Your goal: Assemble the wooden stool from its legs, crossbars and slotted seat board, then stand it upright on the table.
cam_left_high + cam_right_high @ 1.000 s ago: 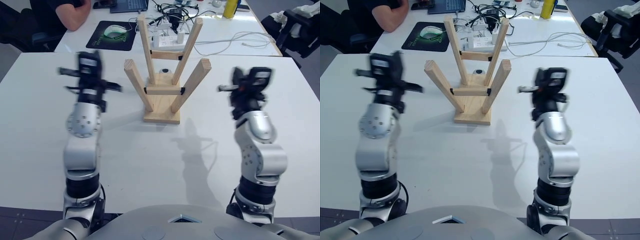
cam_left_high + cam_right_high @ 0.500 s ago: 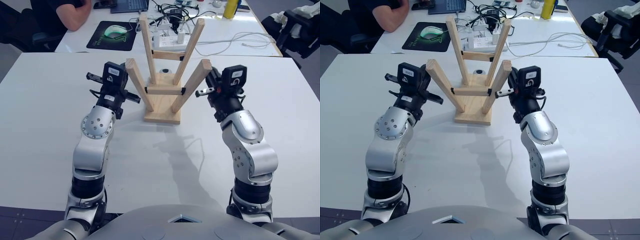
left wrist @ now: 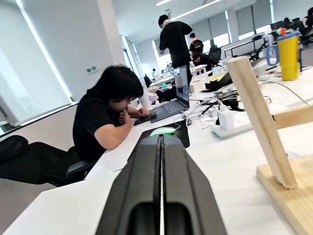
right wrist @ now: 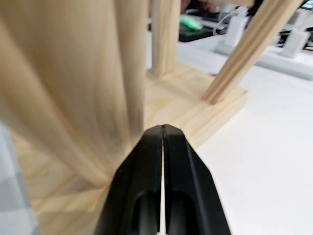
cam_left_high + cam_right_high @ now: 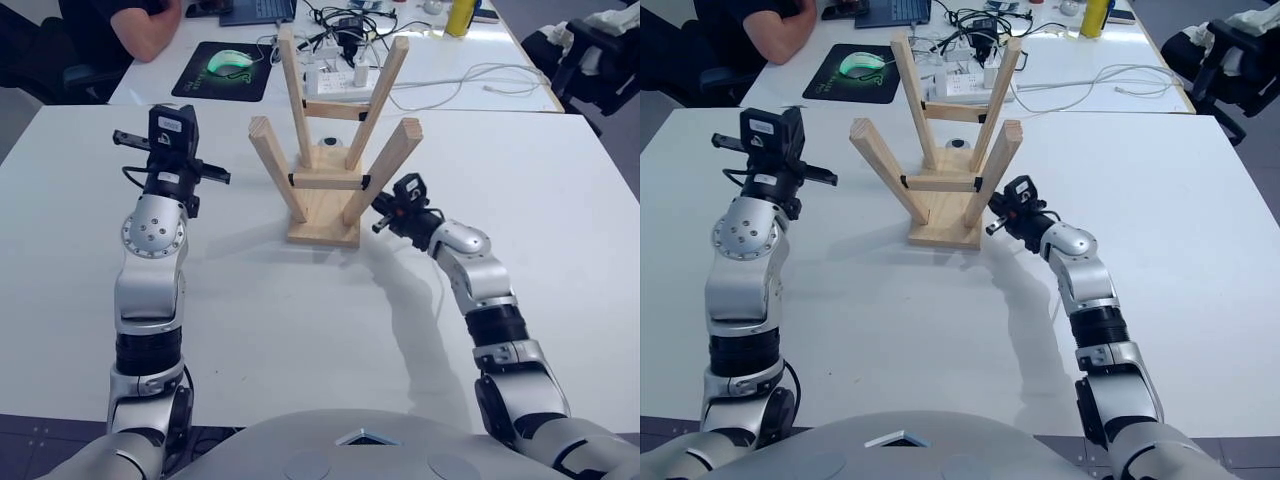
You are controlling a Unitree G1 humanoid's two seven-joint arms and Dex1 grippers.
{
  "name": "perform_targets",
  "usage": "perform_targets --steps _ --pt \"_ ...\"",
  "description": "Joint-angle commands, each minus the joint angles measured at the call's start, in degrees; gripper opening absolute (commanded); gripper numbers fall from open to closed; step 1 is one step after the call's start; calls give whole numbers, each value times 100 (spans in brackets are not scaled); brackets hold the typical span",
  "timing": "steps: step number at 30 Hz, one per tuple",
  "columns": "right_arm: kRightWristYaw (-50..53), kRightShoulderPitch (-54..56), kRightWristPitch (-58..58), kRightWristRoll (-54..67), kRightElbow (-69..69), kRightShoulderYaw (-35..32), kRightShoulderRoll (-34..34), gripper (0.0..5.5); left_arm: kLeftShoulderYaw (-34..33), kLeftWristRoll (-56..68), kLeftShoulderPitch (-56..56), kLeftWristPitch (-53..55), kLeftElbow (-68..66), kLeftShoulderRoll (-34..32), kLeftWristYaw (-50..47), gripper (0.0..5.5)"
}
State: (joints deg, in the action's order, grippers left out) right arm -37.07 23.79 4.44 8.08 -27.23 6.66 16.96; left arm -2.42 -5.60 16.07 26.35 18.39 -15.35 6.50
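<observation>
Currently, wooden stool point(image 5: 327, 181) sits inverted on seat board point(image 5: 322, 234): likely light, rigid, best gripped by a leg point(image 5: 390, 168). Left gripper point(image 3: 160, 142), right gripper point(image 4: 162, 128): fingers together, empty.

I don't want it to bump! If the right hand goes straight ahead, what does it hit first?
Probably the stool: the right hand points at the end of its near leg, where it meets the seat board. How close is hard to tell.
</observation>
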Motion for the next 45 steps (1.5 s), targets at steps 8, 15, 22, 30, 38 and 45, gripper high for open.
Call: perform_targets --steps 8,15,22,30,38,45 --pt "-1639 444 -1167 199 -786 107 -188 0 -130 179 -156 -355 -623 -172 260 3" --pt "-1567 -76 -455 -974 154 1199 49 0 -332 245 -50 -392 -706 -348 332 3" --pt "-1996 -259 0 -411 1006 1137 -12 0 -286 258 -127 -454 -722 -305 322 3" --pt "-1307 513 -558 -603 -404 505 292 0 -231 274 -99 -540 -817 -252 291 3" --pt "-785 1178 -1262 -579 -1934 226 -384 0 -122 263 -38 -771 -1122 -188 290 3" --pt "-415 1689 -1640 -847 -2964 287 -869 0 -130 282 23 -879 -1269 -150 255 3"
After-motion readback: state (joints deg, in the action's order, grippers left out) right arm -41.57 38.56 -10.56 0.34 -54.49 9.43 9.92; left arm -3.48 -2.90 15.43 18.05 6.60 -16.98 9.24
